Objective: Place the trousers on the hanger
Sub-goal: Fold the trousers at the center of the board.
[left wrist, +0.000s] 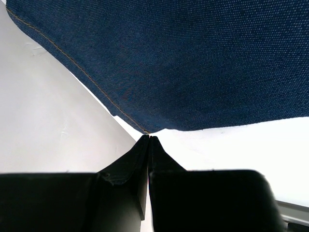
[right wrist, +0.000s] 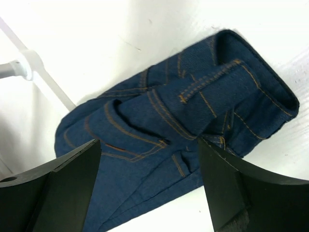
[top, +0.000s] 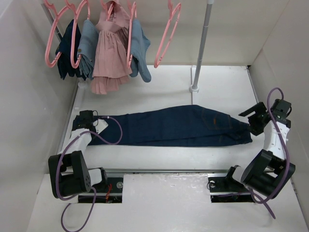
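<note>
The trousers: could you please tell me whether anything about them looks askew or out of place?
Only slightly: the trousers lie flat along the table, but their waistband end is doubled over and rumpled before the right gripper, jaws open. No damage shows.

White surface. Dark navy trousers lie flat across its middle, folded lengthwise, waistband end at the right, leg ends at the left. Thin grey pole stands on it just behind them.
</note>
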Motion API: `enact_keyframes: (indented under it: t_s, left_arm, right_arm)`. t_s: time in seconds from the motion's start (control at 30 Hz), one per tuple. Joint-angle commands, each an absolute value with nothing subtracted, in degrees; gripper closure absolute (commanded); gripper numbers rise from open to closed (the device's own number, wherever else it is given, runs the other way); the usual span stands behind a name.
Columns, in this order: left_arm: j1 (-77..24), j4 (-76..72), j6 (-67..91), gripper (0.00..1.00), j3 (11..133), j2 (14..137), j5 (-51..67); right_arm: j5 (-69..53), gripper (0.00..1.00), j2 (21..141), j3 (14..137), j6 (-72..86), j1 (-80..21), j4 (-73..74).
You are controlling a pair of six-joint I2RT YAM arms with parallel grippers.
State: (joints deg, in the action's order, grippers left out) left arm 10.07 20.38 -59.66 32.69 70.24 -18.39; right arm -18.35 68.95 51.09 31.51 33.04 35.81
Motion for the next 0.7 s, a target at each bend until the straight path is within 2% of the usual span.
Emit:
enact_keyframes:
  t_s: [0.0,0.2,0.33,0.5,0.63,0.67]
  left_arm:
    - [9.8,21.4,-58.4,1.00,33.8,69.2,-17.9]
    - [9.8,21.4,-57.9,1.00,33.7,69.2,-17.9]
    - [9.8,21.4,-57.9,1.00,33.7,69.2,-17.9]
    - [9.8,22.0,-57.9,1.00,33.7,69.2,-17.9]
    - [9.8,22.0,-57.4,1.00,34.3,69.2,-17.9]
    - [9.8,22.6,-57.4,1.00,34.3,69.2,-17.9]
  right_arm:
    - [-16.9,0.15,68.8,49.9,32.6,33.4,34.7]
    - [-14.2,0.15,68.2,48.7,32.6,33.4,36.2]
    - [-14.2,0.15,70.4,46.8,33.9,33.4,32.3]
    - [-16.6,0.20,75.8,46.8,35.2,33.4,27.1]
    - [-17.9,0.38,77.0,46.0,36.6,33.4,21.7]
    - [-18.6,0.47,77.0,46.0,36.6,33.4,21.0]
